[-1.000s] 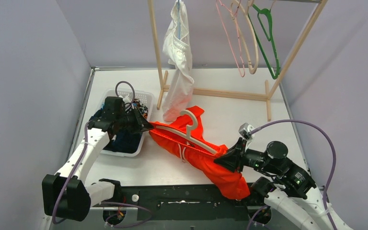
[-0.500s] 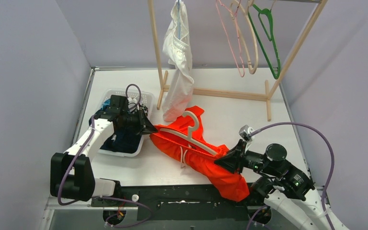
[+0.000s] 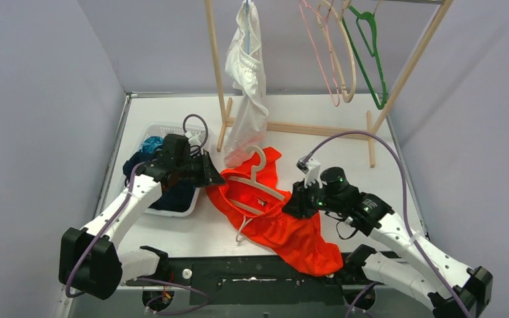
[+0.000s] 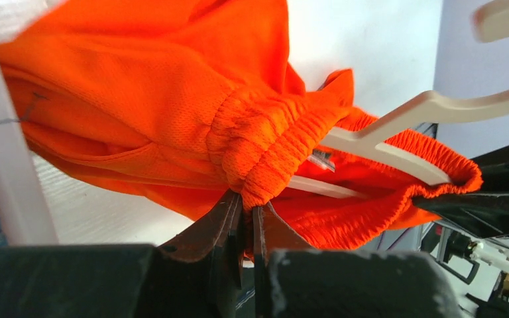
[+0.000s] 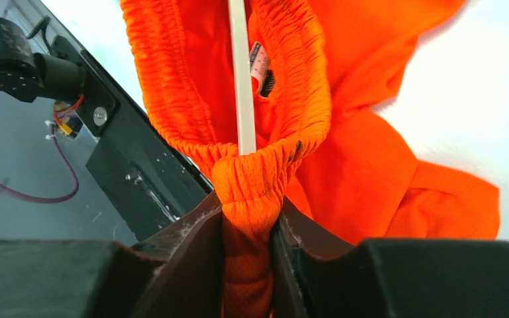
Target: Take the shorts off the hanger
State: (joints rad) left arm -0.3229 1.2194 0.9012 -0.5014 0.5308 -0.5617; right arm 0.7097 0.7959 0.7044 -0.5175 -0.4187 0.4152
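Note:
The bright orange shorts (image 3: 272,222) lie on the table, still round a cream hanger (image 3: 258,179). My left gripper (image 3: 215,179) is shut on the waistband's left end; the left wrist view shows the bunched elastic (image 4: 265,156) between the jaws and the hanger's arm (image 4: 397,126) inside the waistband. My right gripper (image 3: 291,207) is shut on the waistband's right end (image 5: 252,185), with the hanger's bar (image 5: 240,79) just above it. White shorts (image 3: 246,79) hang on the wooden rack (image 3: 397,73) at the back.
A white basket (image 3: 179,205) at the left holds dark navy and teal shorts. Pink, cream and green empty hangers (image 3: 348,50) hang on the rack. The rack's base bar (image 3: 318,129) lies behind the orange shorts. Grey walls close in both sides.
My right gripper has moved down and left with the waistband's right end, so the shorts are bunched and the hanger is more exposed. My left gripper has shifted slightly right.

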